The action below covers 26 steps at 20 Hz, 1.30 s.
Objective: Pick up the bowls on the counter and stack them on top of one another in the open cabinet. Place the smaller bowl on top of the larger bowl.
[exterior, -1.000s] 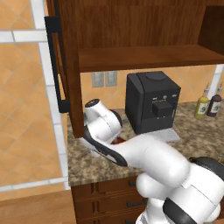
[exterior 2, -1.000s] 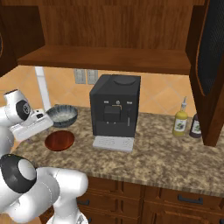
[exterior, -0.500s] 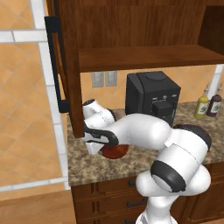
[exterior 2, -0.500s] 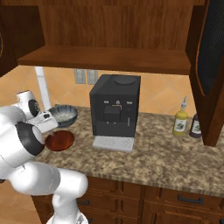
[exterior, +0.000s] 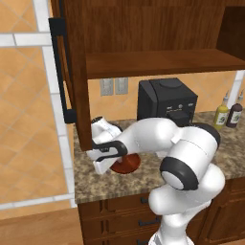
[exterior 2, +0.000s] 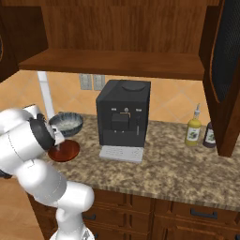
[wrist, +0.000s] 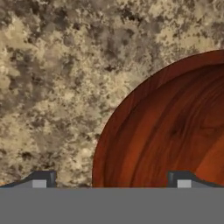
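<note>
White arm bent low, fingers [wrist: 178, 180] straddling smaller bowl [wrist: 170, 131] rim

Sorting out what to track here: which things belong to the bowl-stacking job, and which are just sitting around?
Job: reddish-brown bowl, grey-blue bowl, counter, open cabinet shelf, pincer open over the reddish-brown bowl's rim.

Bystanders: coffee machine, two bottles, wall outlets.

You see a black coffee machine [exterior 2: 123, 112] against the wall, two bottles [exterior 2: 199, 132] right of it, and wall outlets [exterior 2: 92, 81].
</note>
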Available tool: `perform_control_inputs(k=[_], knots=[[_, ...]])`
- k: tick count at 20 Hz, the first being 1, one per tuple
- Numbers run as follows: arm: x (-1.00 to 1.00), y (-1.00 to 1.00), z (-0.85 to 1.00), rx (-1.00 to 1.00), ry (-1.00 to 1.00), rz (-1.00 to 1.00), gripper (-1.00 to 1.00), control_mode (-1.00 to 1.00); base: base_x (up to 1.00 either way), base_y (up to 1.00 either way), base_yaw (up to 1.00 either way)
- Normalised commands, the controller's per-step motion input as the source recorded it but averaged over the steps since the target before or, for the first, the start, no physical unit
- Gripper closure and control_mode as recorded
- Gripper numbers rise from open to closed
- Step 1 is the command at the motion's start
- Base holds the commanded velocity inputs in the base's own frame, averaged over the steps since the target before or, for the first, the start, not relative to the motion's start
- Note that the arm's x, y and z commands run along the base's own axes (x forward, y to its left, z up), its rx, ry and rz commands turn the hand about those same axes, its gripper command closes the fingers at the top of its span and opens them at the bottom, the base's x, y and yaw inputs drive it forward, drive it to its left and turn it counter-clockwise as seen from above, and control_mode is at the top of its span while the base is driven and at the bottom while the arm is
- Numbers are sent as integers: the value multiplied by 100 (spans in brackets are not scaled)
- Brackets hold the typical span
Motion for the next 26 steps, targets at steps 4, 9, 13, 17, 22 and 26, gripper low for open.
perform_control_inputs(k=[4, 9, 13, 17, 22, 26], knots=[[13, 0, -24, 0, 0, 0, -100, -100, 0, 0, 0], [16, 0, -24, 0, 0, 0, -100, -100, 0, 0, 0], [13, 0, -26, 0, 0, 0, 100, -100, 0, 0, 0], [7, 0, -5, 0, -1, 0, 100, -100, 0, 0, 0], [1, -2, 4, 0, -1, 0, 100, -100, 0, 0, 0], [0, -5, 25, 0, -11, 0, 100, -100, 0, 0, 0]])
